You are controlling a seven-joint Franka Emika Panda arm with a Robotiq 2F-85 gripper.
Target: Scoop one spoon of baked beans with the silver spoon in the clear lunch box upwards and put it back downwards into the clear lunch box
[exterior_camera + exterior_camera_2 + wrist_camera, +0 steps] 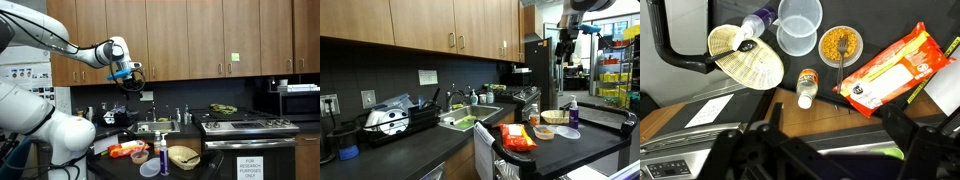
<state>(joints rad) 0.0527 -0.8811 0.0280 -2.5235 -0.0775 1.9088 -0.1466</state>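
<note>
Although the end effector [130, 80] hung high above the surface [885, 20], well apart from everything on it, the wrist view showed its dark fingers spread wide with nothing between them. The clear lunch box [840, 45] of baked beans [828, 42] sat between the stacked clear tubs [799, 27] and the orange snack bag [895, 70]. The silver spoon [842, 55] lay in the beans, its handle running toward the lower edge of that view.

The handle looked thin and lay low against the rim, so a descent slightly off line would probably pinch the box wall or miss altogether. The box seemed light, and levering the spoon upward could drag or tip it and spill beans. A small white-capped bottle [807, 88] stood near the handle's end, with the bag's edge close on the other side. A spread finger coming down could knock either one.

Only the wrist view gave the spoon's direction and the spacing of its neighbours. In both exterior views the spoon was too small to make out. Those views alone showed how far above the surface the arm hung, and an exterior view placed the sink [470, 122] well apart from the work area.
</note>
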